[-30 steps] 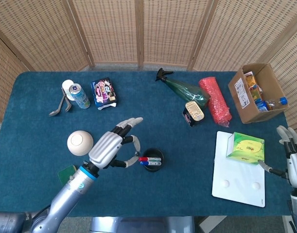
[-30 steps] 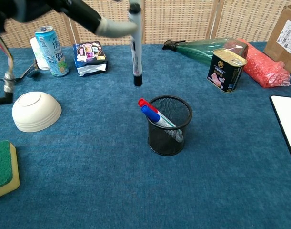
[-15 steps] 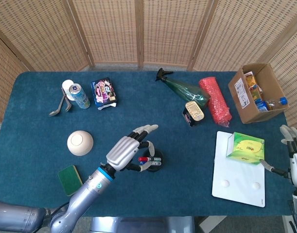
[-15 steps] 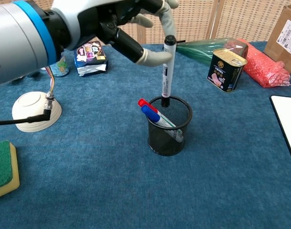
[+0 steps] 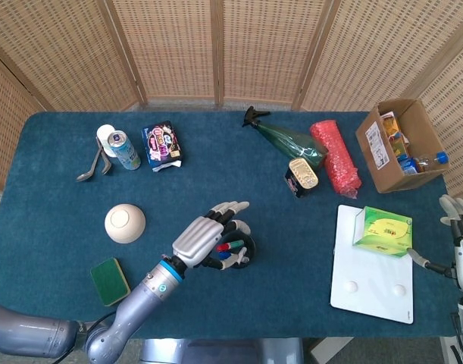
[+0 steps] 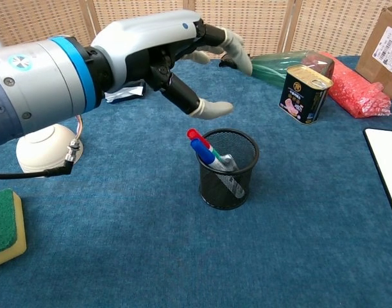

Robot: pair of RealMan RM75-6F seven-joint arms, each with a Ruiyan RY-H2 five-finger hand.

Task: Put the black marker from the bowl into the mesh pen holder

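Observation:
The black mesh pen holder [image 6: 228, 180] stands mid-table with a red-capped and a blue-capped marker leaning at its left rim. Pale marker barrels [image 6: 229, 164] show inside it; I cannot pick out the black marker among them. My left hand [image 6: 165, 50] hovers just above and left of the holder, fingers spread, holding nothing. In the head view that left hand [image 5: 207, 238] covers part of the holder [image 5: 243, 248]. The white bowl [image 6: 47, 150] sits upside down at the left, also seen from above as the bowl [image 5: 125, 224]. My right hand [image 5: 460, 241] hangs at the far right edge, fingers apart, empty.
A green sponge [image 6: 4, 226] lies front left. A can [image 5: 126, 150], a spoon and a snack packet [image 5: 162, 145] are at the back left. A green spray bottle [image 5: 288, 141], a tin [image 6: 302, 93], red bubble wrap [image 5: 336, 155], a cardboard box [image 5: 400, 143] and a white board [image 5: 371, 274] with a green box fill the right.
The left hand carried the black marker upright over the holder, lowered its tip in, then released it. The fingers now stand spread and empty; the marker no longer sticks up above the rim.

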